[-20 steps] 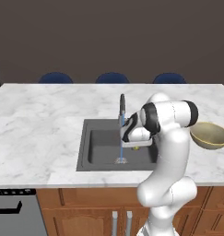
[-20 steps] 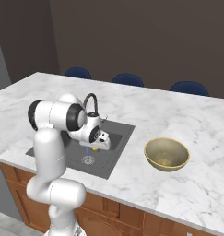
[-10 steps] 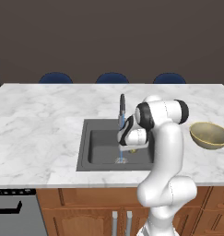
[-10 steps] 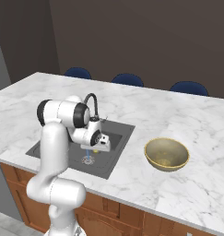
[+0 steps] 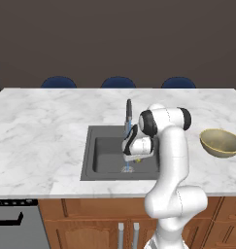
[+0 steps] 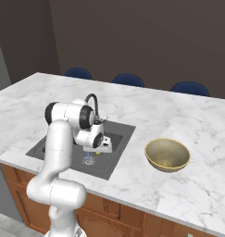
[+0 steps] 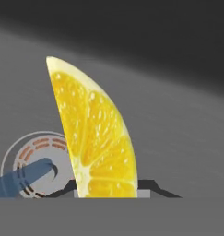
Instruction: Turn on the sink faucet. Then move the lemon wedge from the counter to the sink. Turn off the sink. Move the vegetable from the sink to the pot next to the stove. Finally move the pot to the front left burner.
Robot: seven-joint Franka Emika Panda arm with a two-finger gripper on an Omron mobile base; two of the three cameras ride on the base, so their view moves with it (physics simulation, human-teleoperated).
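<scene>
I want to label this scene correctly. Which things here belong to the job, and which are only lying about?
Job:
- lemon wedge, held in the end effector
- sink
- sink faucet, water running onto the drain
- counter

Lying about:
- tan bowl on the counter
- blue chairs behind it

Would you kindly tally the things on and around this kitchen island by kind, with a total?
Blue chairs: 3
Tan bowl: 1
Lemon wedge: 1, gripped in the tool above the sink
Sink faucet: 1
Total: 6
</scene>
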